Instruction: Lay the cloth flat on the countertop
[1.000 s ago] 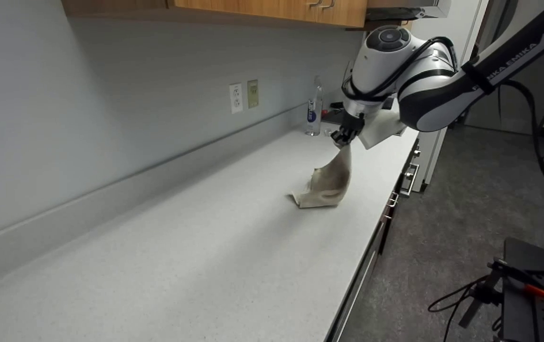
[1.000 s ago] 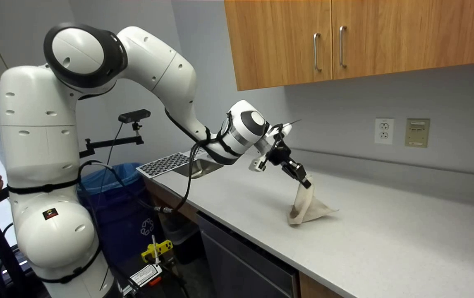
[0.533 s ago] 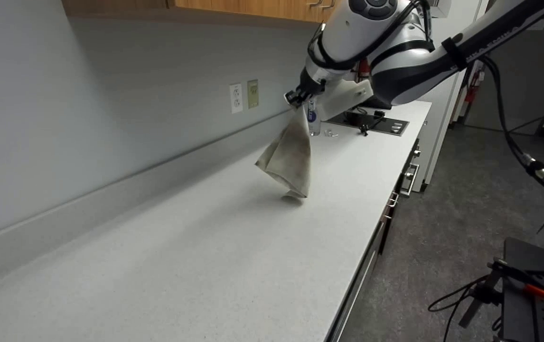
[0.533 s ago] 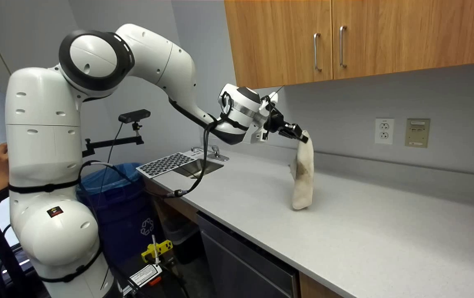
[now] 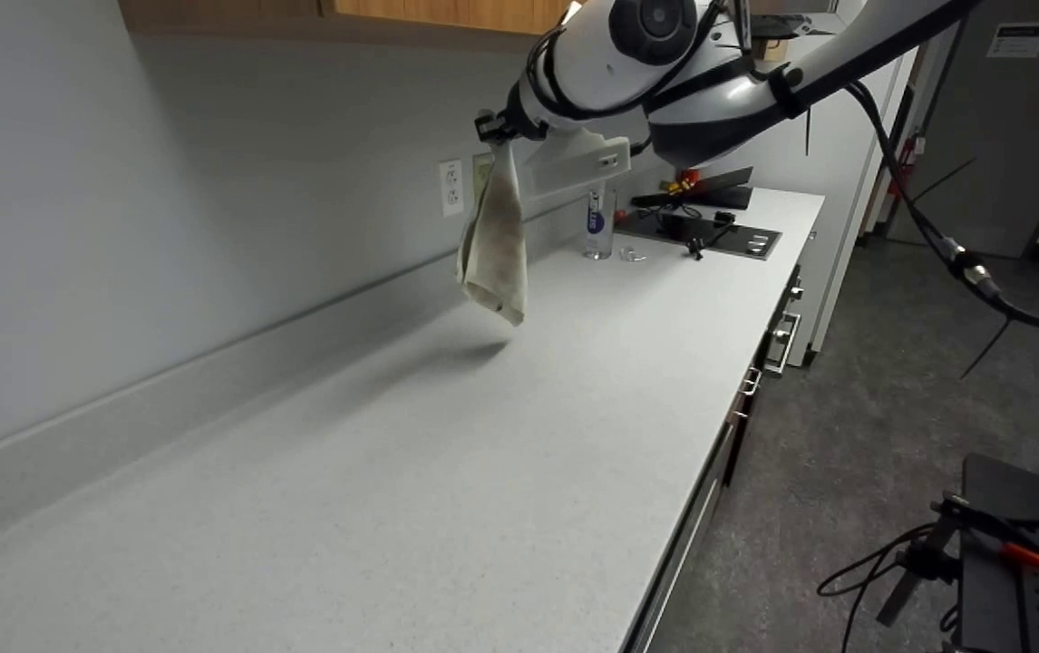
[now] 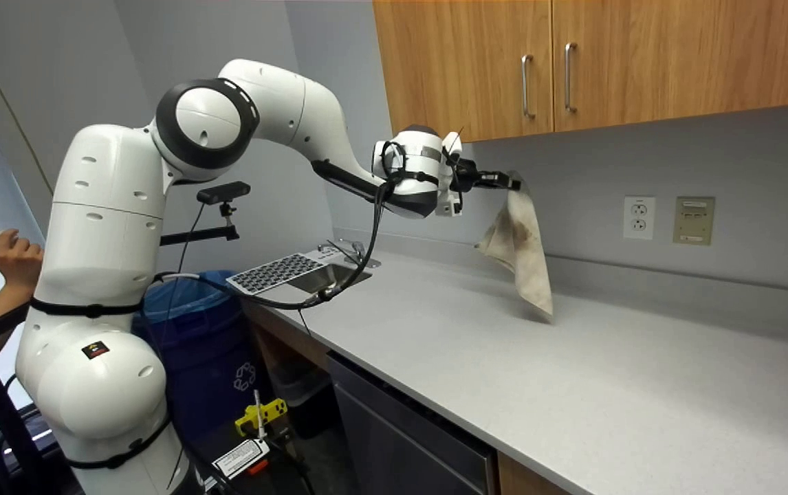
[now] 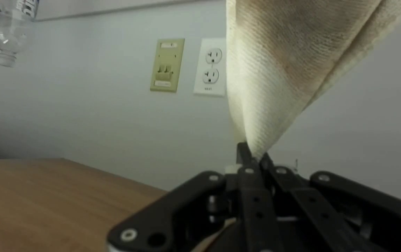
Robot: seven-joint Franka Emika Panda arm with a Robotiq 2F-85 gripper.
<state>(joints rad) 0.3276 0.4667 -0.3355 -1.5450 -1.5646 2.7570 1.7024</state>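
room between cabinet [image 6: 614, 65] and countertop [image 6: 614, 364]

In an exterior view, a wooden cabinet [image 6: 463, 75] with two metal handles [image 6: 526, 86] hangs on the wall [image 6: 573, 179]; below it there is a white outlet [image 6: 639, 216], and just beside it a yellowish wall plate [image 6: 694, 220]. A blue bin [image 6: 205, 371] with a recycling sign [image 6: 244, 377] stands near a sink [image 6: 317, 279] and a black-and-white board [image 6: 276, 273]. In an exterior view, a clear bottle [image 5: 598, 238] stands upright beside the wall, near a black stove top [image 5: 739, 239], and farther back a door [image 5: 1014, 118] bears a white notice [image 5: 1018, 41].
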